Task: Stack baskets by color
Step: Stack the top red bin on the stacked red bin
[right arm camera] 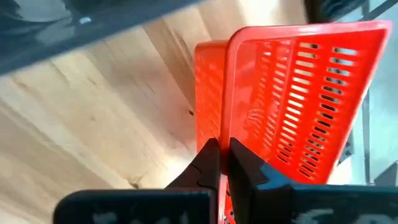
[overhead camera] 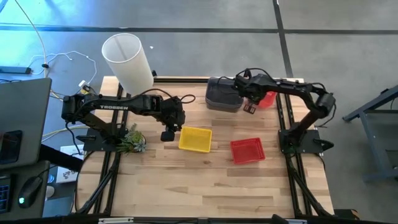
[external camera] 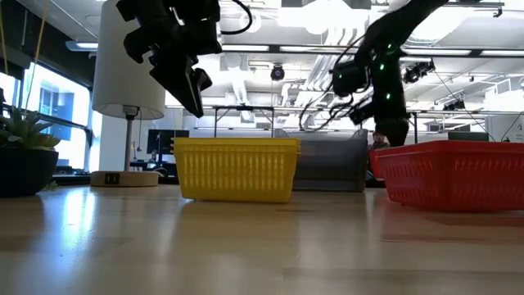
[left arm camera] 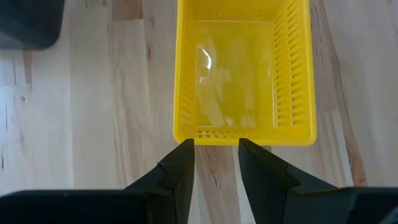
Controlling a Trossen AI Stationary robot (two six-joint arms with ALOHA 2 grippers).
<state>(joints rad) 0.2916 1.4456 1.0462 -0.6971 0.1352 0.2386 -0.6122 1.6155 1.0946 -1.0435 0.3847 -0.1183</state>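
A yellow basket [overhead camera: 195, 139] and a red basket [overhead camera: 247, 150] rest on their bottoms at the table's middle. A grey basket [overhead camera: 222, 94] stands at the far edge. Right beside it is a second red basket [overhead camera: 268, 98], and my right gripper [overhead camera: 250, 107] is shut on it. My left gripper [overhead camera: 168, 134] hangs open just left of the yellow basket [left arm camera: 242, 74], its fingers apart above bare wood at the basket's short end, touching nothing. My right gripper [right arm camera: 222, 144] pinches one mesh wall of the red basket at its rim [right arm camera: 227, 127], one finger inside the basket and one outside. The fingers slant down from above. The basket [right arm camera: 298, 93] sits tilted in the hold; whether its far end still touches the table I cannot tell.
A tall white cylinder lamp [overhead camera: 127, 61] stands at the far left corner, and a small green plant [overhead camera: 132, 140] sits by the left arm's base. Bare wood stretches along the table's near half [overhead camera: 205, 193].
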